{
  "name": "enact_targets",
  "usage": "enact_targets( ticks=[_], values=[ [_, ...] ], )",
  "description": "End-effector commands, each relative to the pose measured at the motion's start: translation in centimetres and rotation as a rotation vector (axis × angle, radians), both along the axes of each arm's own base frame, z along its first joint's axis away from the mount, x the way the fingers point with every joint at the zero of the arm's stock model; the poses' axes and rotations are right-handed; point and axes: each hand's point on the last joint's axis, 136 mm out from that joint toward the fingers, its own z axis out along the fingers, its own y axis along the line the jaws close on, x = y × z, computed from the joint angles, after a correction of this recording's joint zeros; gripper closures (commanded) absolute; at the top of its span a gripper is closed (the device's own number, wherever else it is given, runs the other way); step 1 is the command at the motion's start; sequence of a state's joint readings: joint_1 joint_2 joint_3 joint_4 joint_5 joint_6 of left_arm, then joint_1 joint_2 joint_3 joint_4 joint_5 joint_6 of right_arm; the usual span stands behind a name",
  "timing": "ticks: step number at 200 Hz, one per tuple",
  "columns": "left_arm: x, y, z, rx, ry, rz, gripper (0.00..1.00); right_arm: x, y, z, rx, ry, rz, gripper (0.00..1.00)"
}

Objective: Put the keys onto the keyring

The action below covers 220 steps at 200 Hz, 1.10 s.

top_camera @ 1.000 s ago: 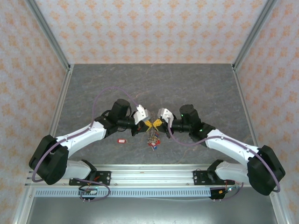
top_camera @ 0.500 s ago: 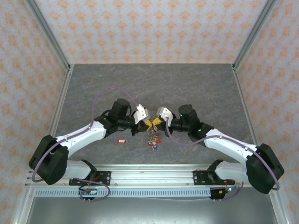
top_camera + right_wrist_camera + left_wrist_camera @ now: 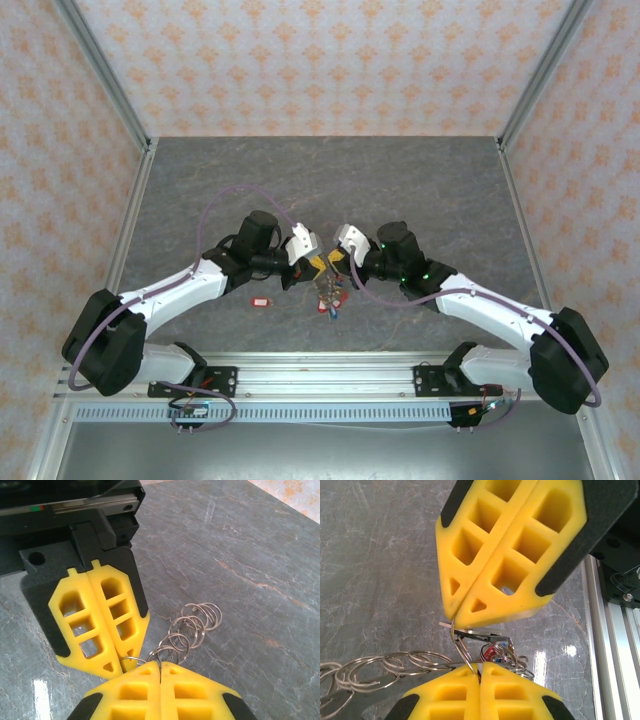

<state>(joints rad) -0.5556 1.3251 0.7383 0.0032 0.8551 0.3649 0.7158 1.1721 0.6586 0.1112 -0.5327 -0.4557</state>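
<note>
The left gripper (image 3: 480,669) is closed tight, pinching a thin loop of the keyring (image 3: 327,294). The right gripper (image 3: 455,619), also closed, pinches the same loop just beside it.

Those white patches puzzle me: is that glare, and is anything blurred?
Left wrist view: white glare on the table, chain of rings softening toward the left edge. Right wrist view: a glare streak lower left, rings crisp. Top view: even light, the keyring too small for detail.
</note>
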Motion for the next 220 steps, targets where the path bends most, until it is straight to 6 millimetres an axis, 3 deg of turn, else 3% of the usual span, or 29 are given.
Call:
enact_targets(
  ticks=[1,78,99,133,141,148,220],
  values=[
    [-0.2,-0.8,1.9,-0.046,-0.048,-0.049,1.00,1.5,-0.8,0.4,-0.043,-0.009,-0.088,1.00],
    [-0.1,-0.9,2.0,-0.050,-0.047,-0.047,1.00,0.8,-0.5,-1.2,-0.086,0.037,-0.033,1.00],
    [-0.1,-0.9,1.8,-0.048,-0.044,-0.048,1.00,1.1,-0.7,-1.1,-0.093,0.023,-0.046,0.89],
    [0.0,-0.9,1.7,-0.049,-0.046,-0.044,1.00,1.4,-2.0,-1.5,-0.177,-0.028,-0.070,0.84],
    [0.0,-0.9,1.7,-0.049,-0.045,-0.043,1.00,1.5,-2.4,-1.9,-0.206,-0.034,-0.079,0.78],
    [0.0,-0.9,1.7,-0.050,-0.047,-0.045,1.00,1.4,-2.8,-1.1,-0.206,-0.058,-0.092,0.77],
    [-0.1,-1.2,2.0,-0.067,-0.045,-0.062,1.00,0.8,-4.8,-1.3,-0.284,-0.085,-0.112,0.71]
  ],
)
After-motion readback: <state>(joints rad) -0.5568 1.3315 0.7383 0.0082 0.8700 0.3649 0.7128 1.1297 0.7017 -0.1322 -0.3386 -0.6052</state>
